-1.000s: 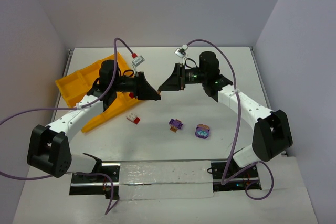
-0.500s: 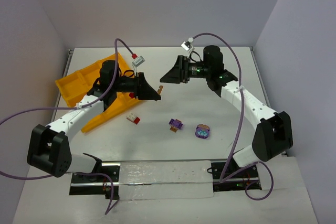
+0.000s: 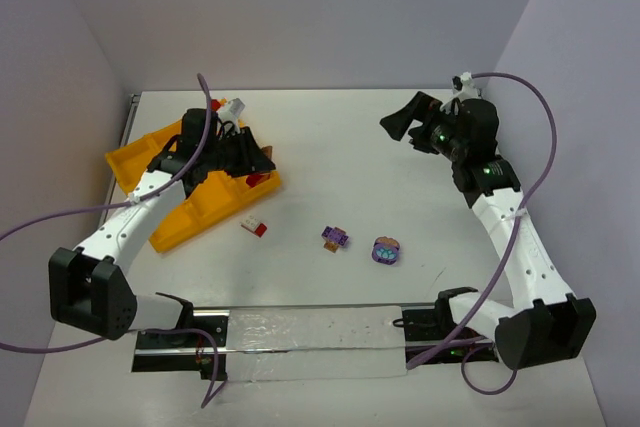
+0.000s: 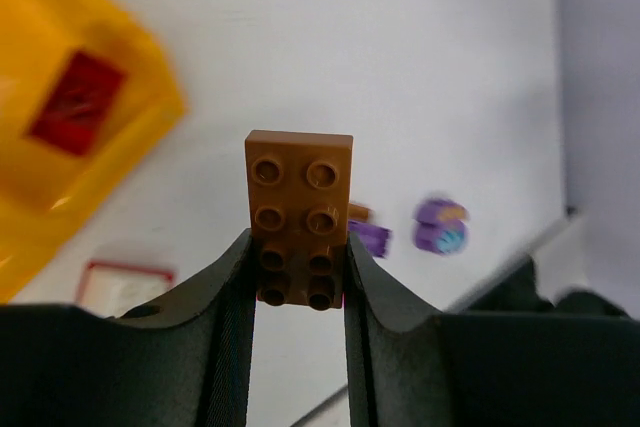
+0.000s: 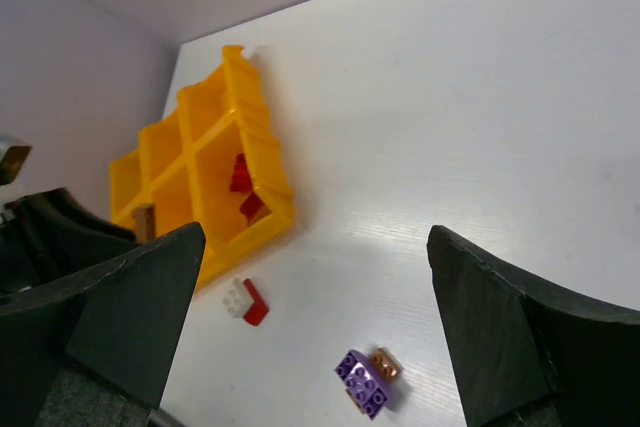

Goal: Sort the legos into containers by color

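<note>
Being pinched by the left gripper (image 4: 298,247), nearly closed, is a brown brick (image 4: 299,182), its lower end being hidden, by the tray (image 3: 135,163) at ten o'clock. The right gripper (image 5: 315,292) is being held wide apart, empty.

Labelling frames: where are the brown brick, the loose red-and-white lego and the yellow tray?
brown brick (image 4: 299,197), left wrist view, studded face.
red-and-white lego (image 3: 254,227), top external view, its middle.
yellow tray (image 5: 262,137), right wrist view, outer wall.
</note>
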`<state>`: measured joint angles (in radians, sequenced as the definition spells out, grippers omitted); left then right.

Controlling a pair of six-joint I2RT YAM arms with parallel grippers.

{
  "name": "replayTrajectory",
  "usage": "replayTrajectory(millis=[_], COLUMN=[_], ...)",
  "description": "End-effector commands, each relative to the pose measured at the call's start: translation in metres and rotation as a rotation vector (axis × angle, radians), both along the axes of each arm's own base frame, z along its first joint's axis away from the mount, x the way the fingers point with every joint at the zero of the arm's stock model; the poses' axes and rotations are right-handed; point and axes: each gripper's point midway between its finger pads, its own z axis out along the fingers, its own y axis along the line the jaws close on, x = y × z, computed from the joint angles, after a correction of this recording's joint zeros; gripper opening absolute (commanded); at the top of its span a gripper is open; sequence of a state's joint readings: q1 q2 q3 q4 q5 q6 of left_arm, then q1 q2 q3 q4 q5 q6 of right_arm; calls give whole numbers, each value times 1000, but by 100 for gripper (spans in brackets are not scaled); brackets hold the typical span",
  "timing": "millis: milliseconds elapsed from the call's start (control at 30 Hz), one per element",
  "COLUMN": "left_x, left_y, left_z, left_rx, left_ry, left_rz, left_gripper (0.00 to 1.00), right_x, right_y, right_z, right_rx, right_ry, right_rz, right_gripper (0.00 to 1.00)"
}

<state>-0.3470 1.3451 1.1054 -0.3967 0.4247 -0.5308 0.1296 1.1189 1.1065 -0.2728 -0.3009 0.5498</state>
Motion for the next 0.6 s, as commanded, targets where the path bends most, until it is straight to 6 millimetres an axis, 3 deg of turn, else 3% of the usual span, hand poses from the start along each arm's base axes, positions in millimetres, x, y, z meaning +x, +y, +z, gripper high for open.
replayTrajectory(millis=[0,133,300,433,533,567], left_x=[9,10,15,15,18,19], left_y=[95,144,160,165,165,165], left_z=[-13,-27,-49,-79,-87,-88], left_rx=[304,457,555,586,575,573], left_ry=[37,25,101,126,121,126], left_rz=[426,663,753,787,805,808], left_gripper=[0,0,0,0,14,25], right_x=[-6,-2,-3,-11,-15,-16], right_y=[-24,-30,-13,-9,-3,-1], right_z=[-33,-47,-63,-71,-63,-61], right_rx=[-108,-82,-101,-108,-86,-82], right_ry=[78,124,194,208,156,152], right_rz=[-113,-176,-58,-12,19,30], right_gripper=[100,100,100,100,100,100])
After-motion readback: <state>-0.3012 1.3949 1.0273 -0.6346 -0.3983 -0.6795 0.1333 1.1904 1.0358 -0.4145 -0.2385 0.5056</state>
